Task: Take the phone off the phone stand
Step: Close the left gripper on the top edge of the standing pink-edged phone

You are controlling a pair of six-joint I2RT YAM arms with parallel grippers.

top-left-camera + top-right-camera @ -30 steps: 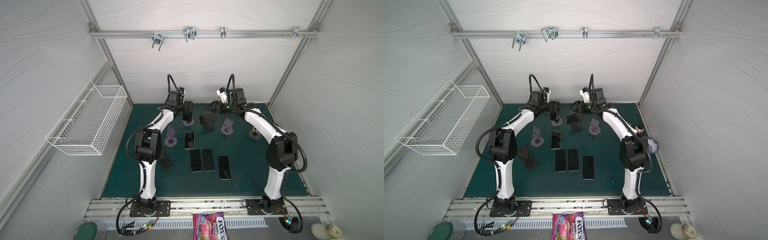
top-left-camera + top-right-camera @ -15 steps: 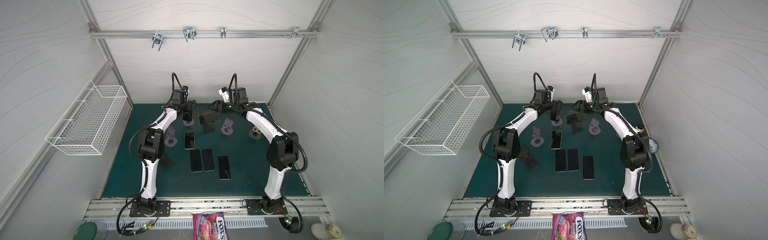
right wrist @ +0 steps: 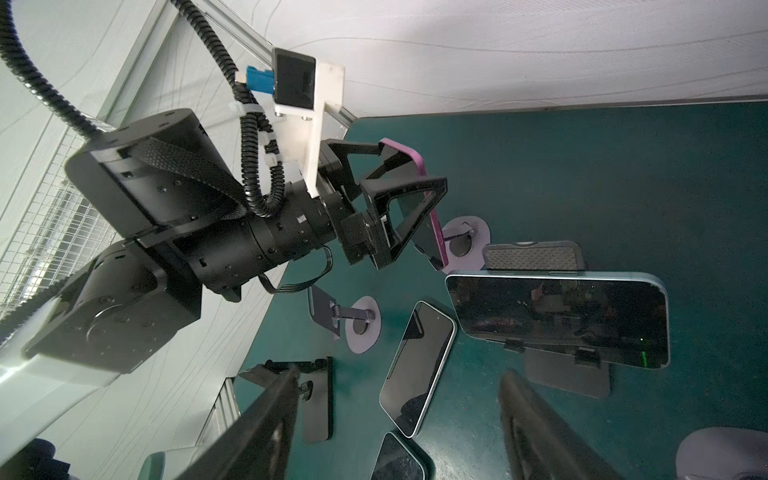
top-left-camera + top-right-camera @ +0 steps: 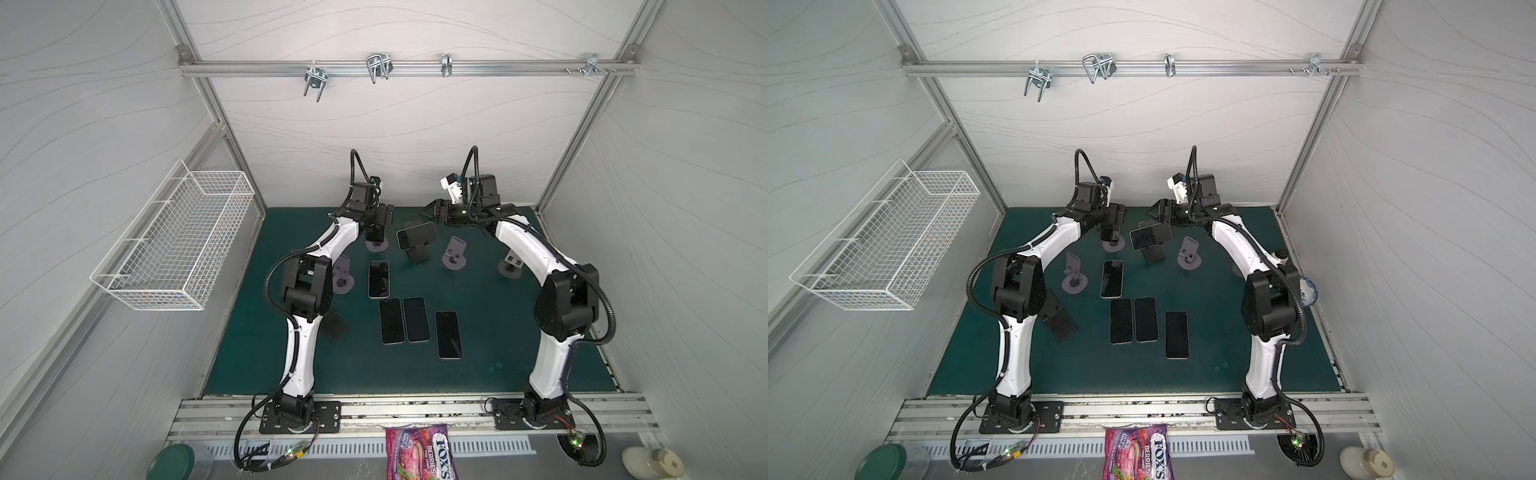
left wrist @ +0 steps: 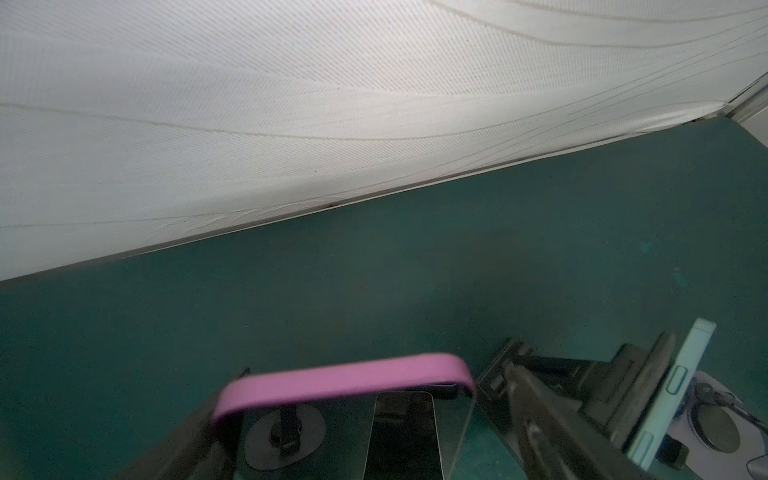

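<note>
Your left arm stretched toward the back of the green surface (image 4: 498, 353). The left gripper (image 3: 409, 168) stood with its jaws wide apart, one on each side of the pink-cased phone (image 5: 340, 384). That phone stood upright on its round-based phone stand (image 4: 377, 246). Your right arm arched in opposite, and the right gripper (image 4: 428, 212) was spread and empty near a blue-edged phone (image 4: 417, 235) propped sideways. The candy bag (image 4: 419, 453) by the front rail read "FOX'S BERRIES".

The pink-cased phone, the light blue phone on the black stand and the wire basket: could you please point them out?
pink-cased phone (image 5: 340, 384): left wrist view, top edge of case.
light blue phone (image 3: 557, 320): right wrist view, middle of screen.
wire basket (image 4: 178, 245): in a top view, mesh side wall.
</note>
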